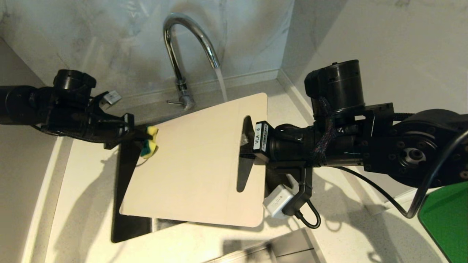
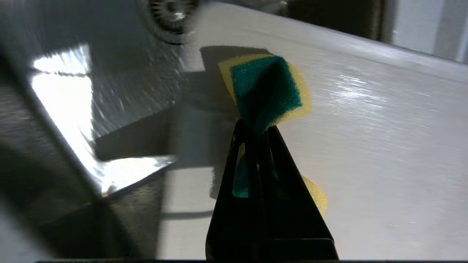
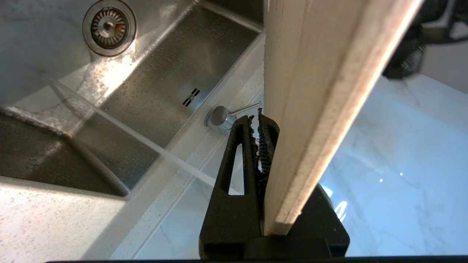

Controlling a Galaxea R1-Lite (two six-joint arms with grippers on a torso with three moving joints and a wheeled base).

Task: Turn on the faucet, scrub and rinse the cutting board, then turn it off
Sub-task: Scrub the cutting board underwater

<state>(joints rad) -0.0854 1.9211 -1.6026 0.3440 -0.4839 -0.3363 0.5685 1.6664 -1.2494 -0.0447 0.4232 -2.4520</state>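
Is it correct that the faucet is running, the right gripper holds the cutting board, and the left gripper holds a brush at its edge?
Not quite. The left gripper holds a yellow-green sponge, not a brush, as the left wrist view shows. The rest is correct.

1. Left arm: matte black housings, cylindrical cap on top, small grey connector block alongside.
2. Right arm: black, large cylindrical motor housing, braided cable sleeve, round bolted joint plate.
3. White label with black lettering at the right wrist.
4. White adapter box with looped black cable beneath the wrist.
5. Fingers: black, slotted, tapering.
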